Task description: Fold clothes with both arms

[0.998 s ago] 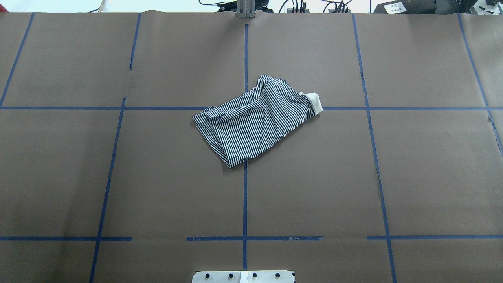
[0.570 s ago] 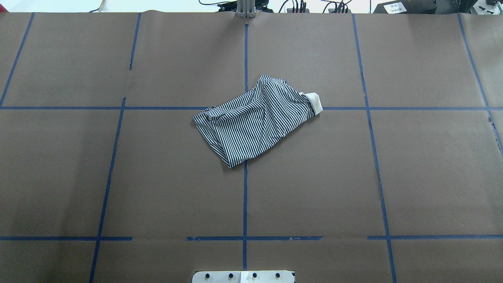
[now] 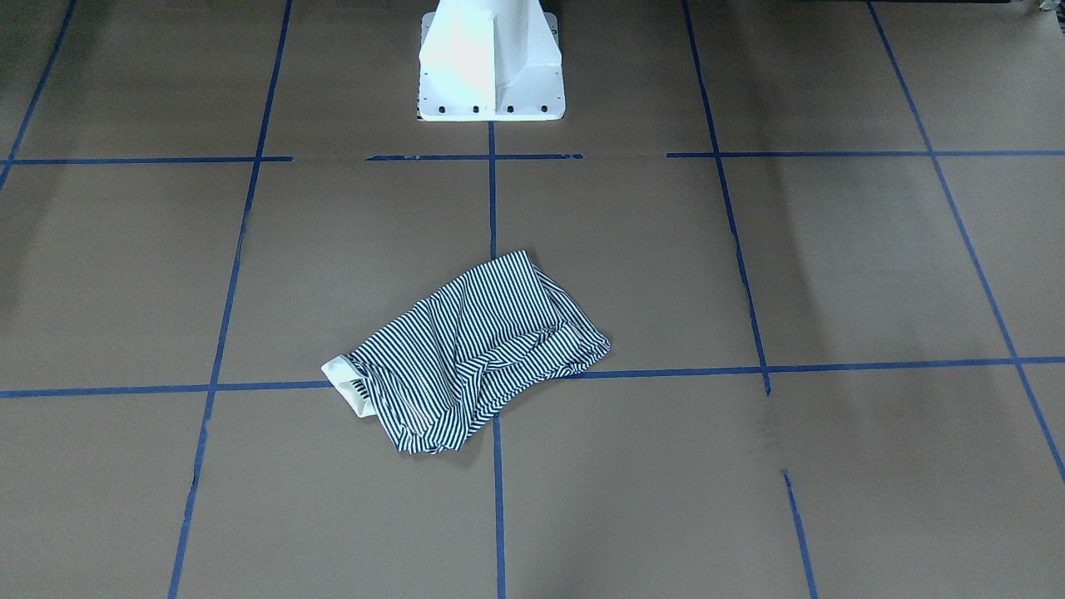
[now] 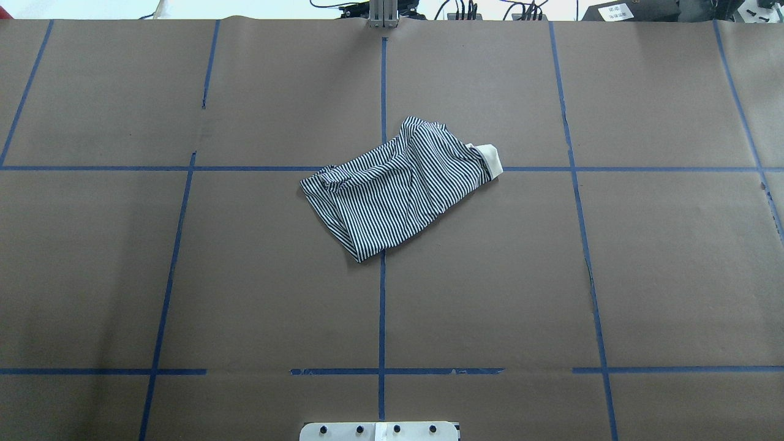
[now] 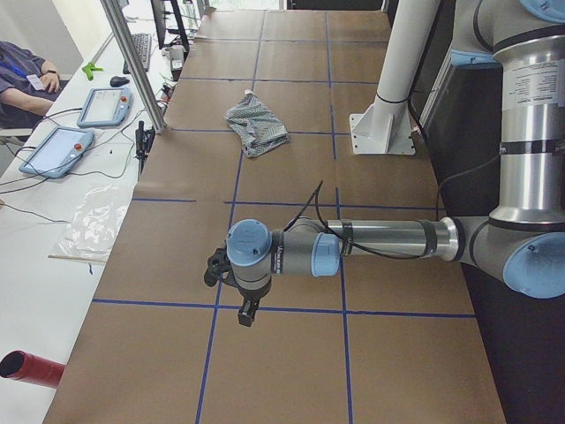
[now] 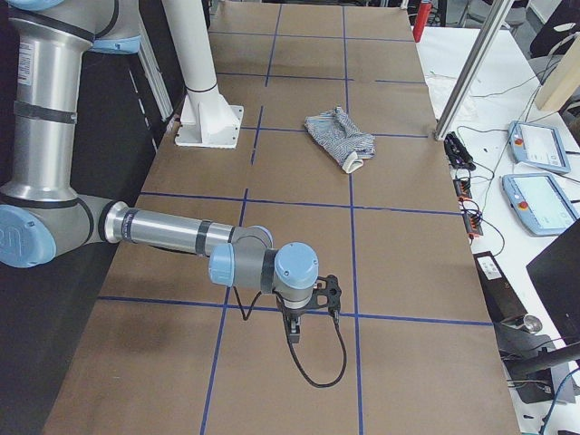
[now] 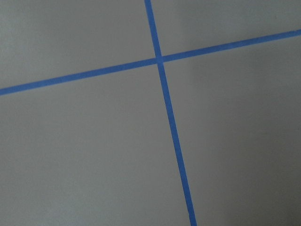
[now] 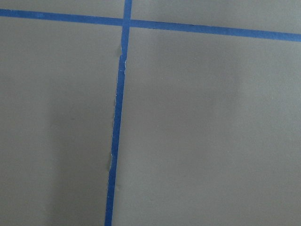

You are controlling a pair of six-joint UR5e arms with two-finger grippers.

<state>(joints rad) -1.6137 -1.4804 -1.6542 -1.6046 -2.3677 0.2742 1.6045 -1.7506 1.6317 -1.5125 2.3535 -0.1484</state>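
The striped polo shirt (image 4: 398,187) lies crumpled on the table (image 4: 184,275), well apart from the left gripper (image 5: 244,314) and the right gripper (image 6: 292,332), whose finger spacing cannot be told; judged light, limp and non-fragile, best pinched near the cream collar (image 4: 492,159).

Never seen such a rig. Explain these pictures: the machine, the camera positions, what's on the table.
It is a robot with two jointed arms at a table covered in brown paper and blue tape. Two pictures look down, one from behind the robot, one facing it. Two come from the table's ends, showing the left arm and the right arm. The wrist cameras see only paper and tape. A crumpled striped shirt lies mid-table, unheld, far from both arms.
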